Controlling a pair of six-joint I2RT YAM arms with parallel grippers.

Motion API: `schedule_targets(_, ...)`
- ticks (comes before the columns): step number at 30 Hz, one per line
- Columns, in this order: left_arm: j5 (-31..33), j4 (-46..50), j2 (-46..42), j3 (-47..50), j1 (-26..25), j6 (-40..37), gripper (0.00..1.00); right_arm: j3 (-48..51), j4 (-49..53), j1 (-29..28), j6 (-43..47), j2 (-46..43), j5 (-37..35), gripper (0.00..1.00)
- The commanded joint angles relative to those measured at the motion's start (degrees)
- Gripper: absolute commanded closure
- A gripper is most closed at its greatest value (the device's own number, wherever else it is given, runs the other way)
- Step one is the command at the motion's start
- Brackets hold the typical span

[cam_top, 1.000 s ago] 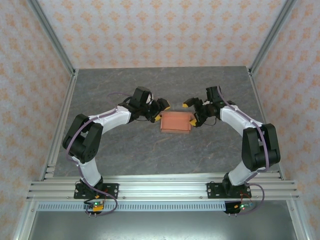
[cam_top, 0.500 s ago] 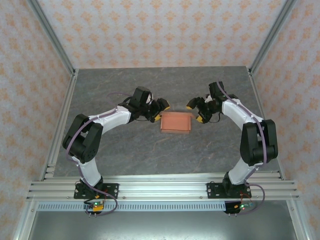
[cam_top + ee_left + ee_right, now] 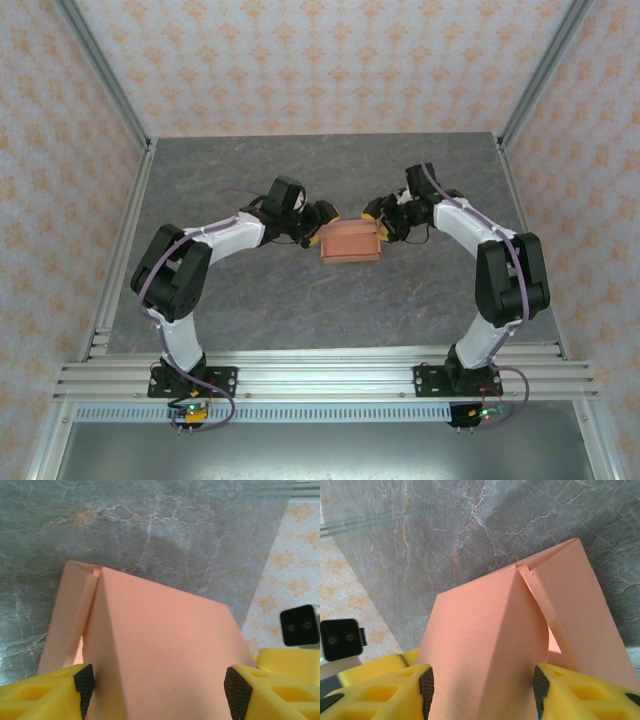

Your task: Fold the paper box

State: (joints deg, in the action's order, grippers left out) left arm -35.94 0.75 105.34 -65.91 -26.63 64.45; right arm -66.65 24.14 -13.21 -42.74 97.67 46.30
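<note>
**Item:** paper box (image 3: 351,243), salmon card, lying mid-worktop (image 3: 250,300) between the two arms.

**Condition:** top panel raised in a shallow ridge. One side flap (image 3: 580,610) is splayed outward, not tucked.

**Left tool** (image 3: 322,224): at the box's left end, jaws part open around the raised top panel, not gripping it.

**Right tool** (image 3: 380,224): astride the right end, jaws half-wide. They grip the card.

**Step, as judged:** squaring the body from both ends.

**Next, likely:** a firm hold at one end while the flap is eased in. Go gently, since thin card creases.
</note>
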Motion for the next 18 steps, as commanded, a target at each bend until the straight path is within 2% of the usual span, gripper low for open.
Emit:
schedule_targets(1, -0.60, -1.13, 0.79, -0.85, -0.77, 0.62, 0.29, -0.41, -1.65, -0.56, -1.54, 1.15, 0.06, 0.46)
schedule_targets(7, 1.41, 2.26, 0.50, -1.29, -0.80, -2.92, 0.31, 0.76, 2.14, -0.50, 2.69, 2.01, -3.33, 0.45)
schedule_targets(10, 3.15, 3.61, -0.17, -0.97, -0.83, -5.19, 0.31, 0.56, 6.43, -0.28, 6.06, 1.84, -6.25, 0.37)
schedule_targets(18, 10.05, 13.03, -2.58, -4.70, -0.75, -17.24, 0.31, -3.21, 15.78, 0.31, 12.78, 0.04, -14.31, 0.29)
